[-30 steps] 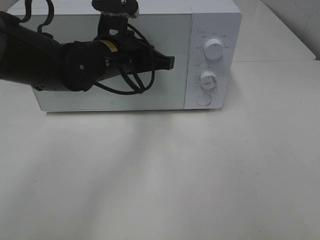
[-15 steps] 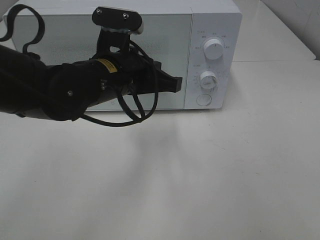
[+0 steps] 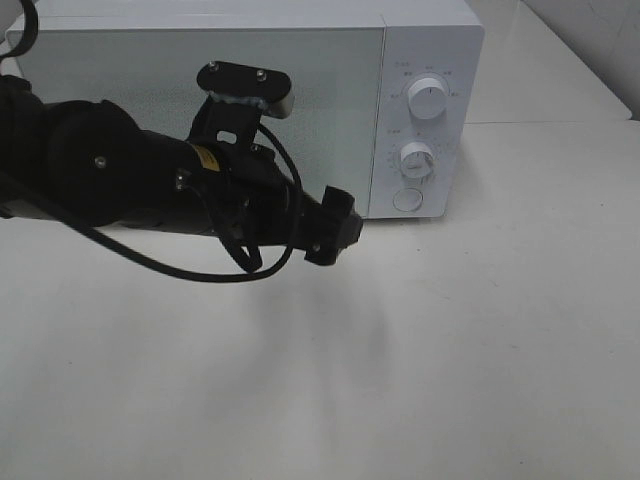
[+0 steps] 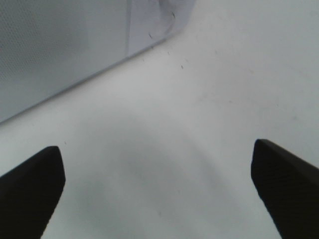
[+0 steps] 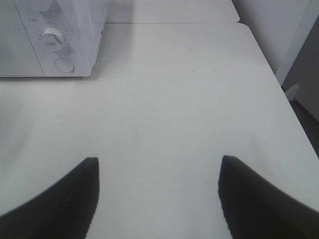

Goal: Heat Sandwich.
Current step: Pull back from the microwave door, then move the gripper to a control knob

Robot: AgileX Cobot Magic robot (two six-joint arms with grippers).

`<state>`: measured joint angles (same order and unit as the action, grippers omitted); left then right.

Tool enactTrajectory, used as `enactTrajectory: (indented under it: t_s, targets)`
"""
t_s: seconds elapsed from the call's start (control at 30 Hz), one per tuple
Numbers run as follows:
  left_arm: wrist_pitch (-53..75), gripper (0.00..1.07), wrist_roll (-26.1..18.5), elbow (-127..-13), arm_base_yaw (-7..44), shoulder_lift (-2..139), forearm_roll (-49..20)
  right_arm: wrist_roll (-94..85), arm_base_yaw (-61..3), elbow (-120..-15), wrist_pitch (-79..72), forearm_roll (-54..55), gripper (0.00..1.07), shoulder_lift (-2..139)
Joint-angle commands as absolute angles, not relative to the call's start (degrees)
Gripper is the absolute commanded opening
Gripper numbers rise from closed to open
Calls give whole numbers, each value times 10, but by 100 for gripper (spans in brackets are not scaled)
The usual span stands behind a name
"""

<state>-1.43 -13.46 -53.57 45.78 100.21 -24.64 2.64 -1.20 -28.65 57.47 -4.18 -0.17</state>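
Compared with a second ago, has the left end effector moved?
Yes. The left end effector has come down the view, from mid-door on the microwave to its bottom edge.

We're in what looks like a robotics test lab: a plain white table (image 3: 480,350), a lone white microwave (image 3: 330,90) with two dials (image 3: 428,100), and a black, cable-draped robot arm (image 3: 100,180).

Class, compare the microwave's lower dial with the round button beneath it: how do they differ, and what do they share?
The lower dial stands proud of the control panel; the round button sits nearly flush. The lower dial has printed marks around it; the round button has none. Both are white, round, and on the microwave.
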Motion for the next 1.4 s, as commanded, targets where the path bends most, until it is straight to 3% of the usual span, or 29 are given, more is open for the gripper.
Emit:
enactTrajectory:
  t_s: [0.03, 0.3, 0.8, 1.2, 1.4]
  targets:
    - [69, 98, -133, -536, 458, 984, -233, 22, -9, -285, 572, -40, 66, -17]
    - [186, 98, -122, -536, 433, 955, -230, 22, -9, -285, 572, -40, 65, -17]
    - [440, 98, -118, -536, 215, 864, -199, 22, -9, -285, 572, -40, 65, -17]
    - [550, 98, -115, -536, 62, 769, -148, 22, -9, -285, 572, -40, 65, -17]
    - [591, 98, -65, -535, -19, 709, -82, 22, -9, -285, 572, -40, 65, -17]
